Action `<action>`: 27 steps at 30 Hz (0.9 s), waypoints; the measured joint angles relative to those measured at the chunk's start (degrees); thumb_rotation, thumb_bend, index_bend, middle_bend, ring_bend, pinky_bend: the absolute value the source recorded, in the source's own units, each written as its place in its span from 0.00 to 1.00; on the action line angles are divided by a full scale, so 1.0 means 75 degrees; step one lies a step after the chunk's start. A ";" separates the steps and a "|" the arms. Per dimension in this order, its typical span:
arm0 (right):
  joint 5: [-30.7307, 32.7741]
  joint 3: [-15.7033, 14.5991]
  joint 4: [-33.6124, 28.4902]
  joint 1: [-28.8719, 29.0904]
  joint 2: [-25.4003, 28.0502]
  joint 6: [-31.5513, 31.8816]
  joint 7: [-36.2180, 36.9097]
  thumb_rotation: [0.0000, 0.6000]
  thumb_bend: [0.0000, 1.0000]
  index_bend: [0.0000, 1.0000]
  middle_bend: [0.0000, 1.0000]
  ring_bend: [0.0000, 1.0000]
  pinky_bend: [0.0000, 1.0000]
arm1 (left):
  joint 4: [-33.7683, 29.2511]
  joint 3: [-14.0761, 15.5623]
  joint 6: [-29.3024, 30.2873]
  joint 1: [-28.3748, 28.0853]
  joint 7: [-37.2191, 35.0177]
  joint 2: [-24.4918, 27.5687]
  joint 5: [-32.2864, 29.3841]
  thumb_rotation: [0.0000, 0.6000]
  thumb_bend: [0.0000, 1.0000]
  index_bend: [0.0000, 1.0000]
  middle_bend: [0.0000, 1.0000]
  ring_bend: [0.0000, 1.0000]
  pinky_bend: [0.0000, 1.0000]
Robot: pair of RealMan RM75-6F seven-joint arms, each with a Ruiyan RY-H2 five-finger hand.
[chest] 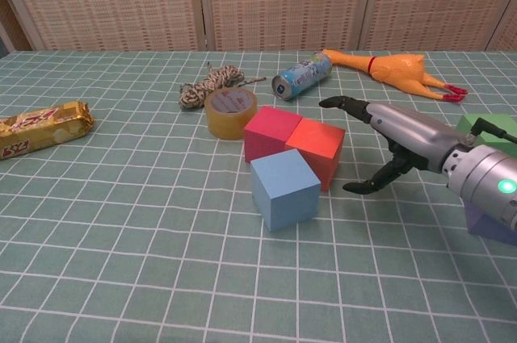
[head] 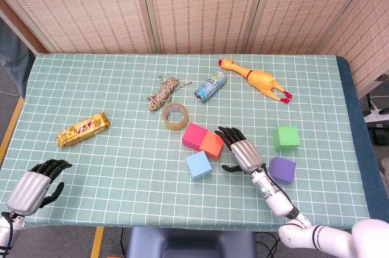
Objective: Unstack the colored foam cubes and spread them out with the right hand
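Head view: we note the right hand (head: 242, 151), fingers spread and holding nothing, just right of the orange cube (head: 213, 145), which sits mid-table touching the pink cube (head: 194, 135), blue cube (head: 199, 164) just near of them; left hand (head: 33, 184) is well apart.

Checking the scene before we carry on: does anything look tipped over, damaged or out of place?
The can lies on its side near the rubber chicken. The blue cube sits skewed to the grid beside the pink cube and orange cube. Nothing looks damaged.
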 measured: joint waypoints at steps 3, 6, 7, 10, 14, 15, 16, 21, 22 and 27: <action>-0.0100 0.0045 0.0474 0.0099 -0.0367 0.0141 0.0108 1.00 0.08 0.02 0.00 0.00 0.27 | -0.0001 0.0016 0.0017 0.0005 0.0002 0.0000 0.0037 1.00 0.48 0.27 0.27 0.25 0.45; -0.0177 0.0073 0.0919 0.0199 -0.0692 0.0233 0.0225 1.00 0.08 0.03 0.00 0.02 0.41 | 0.0001 0.0042 -0.0021 -0.0016 0.0006 -0.0004 0.0077 1.00 0.49 0.27 0.27 0.25 0.45; -0.0197 0.0082 0.1072 0.0241 -0.0804 0.0247 0.0270 1.00 0.08 0.04 0.00 0.04 0.41 | 0.0000 0.0048 -0.0032 -0.0020 0.0014 -0.0006 0.0082 1.00 0.49 0.27 0.27 0.25 0.45; -0.0236 0.0093 0.1399 0.0335 -0.1032 0.0263 0.0360 1.00 0.08 0.06 0.00 0.06 0.41 | -0.0011 0.0050 -0.0045 -0.0026 0.0012 -0.0007 0.0081 1.00 0.48 0.27 0.27 0.25 0.45; -0.0312 0.0081 0.1796 0.0422 -0.1273 0.0325 0.0477 1.00 0.08 0.07 0.00 0.06 0.40 | -0.0011 0.0060 -0.0039 -0.0022 0.0019 -0.0007 0.0094 1.00 0.49 0.27 0.27 0.25 0.45; -0.0333 0.0073 0.1893 0.0439 -0.1326 0.0344 0.0511 1.00 0.08 0.08 0.00 0.06 0.39 | -0.0012 0.0060 -0.0039 -0.0024 0.0018 -0.0007 0.0098 1.00 0.49 0.27 0.27 0.25 0.45; -0.0363 0.0060 0.2024 0.0460 -0.1397 0.0370 0.0563 1.00 0.08 0.08 0.00 0.07 0.38 | -0.0013 0.0060 -0.0033 -0.0024 0.0017 -0.0007 0.0099 1.00 0.48 0.27 0.27 0.25 0.45; -0.0509 -0.0020 0.2485 0.0510 -0.1639 0.0560 0.0789 1.00 0.15 0.11 0.03 0.16 0.40 | -0.0009 0.0062 -0.0021 -0.0019 0.0003 0.0000 0.0103 1.00 0.49 0.27 0.27 0.25 0.45; -0.0553 -0.0040 0.2594 0.0514 -0.1686 0.0640 0.0818 1.00 0.17 0.12 0.05 0.18 0.42 | -0.0009 0.0060 -0.0018 -0.0017 0.0001 0.0002 0.0101 1.00 0.49 0.27 0.27 0.25 0.45; -0.0737 -0.0104 0.3024 0.0489 -0.1850 0.1120 0.0936 1.00 0.35 0.15 0.17 0.32 0.55 | -0.0004 0.0064 -0.0025 -0.0019 0.0007 -0.0001 0.0105 1.00 0.49 0.27 0.27 0.25 0.45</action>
